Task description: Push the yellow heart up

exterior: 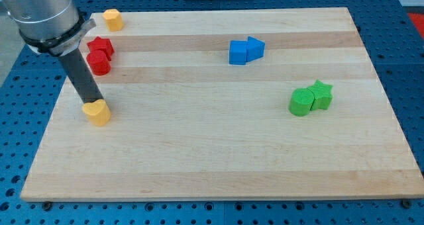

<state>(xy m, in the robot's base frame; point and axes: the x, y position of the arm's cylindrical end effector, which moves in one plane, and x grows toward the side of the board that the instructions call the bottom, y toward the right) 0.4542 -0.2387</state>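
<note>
Heart [97, 112]: lay near the board's [218, 159] left edge
Tip [95, 102]: no pincer; touched the heart's top side
Risk: pushing from there would drive it down

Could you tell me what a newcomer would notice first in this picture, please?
First comes the dark rod at the view's left, with my tip right at the top edge of the yellow heart. Next are the paired blocks on the wooden board: two red blocks just above the rod, two blue blocks at top centre, and two green blocks at the right.
</note>
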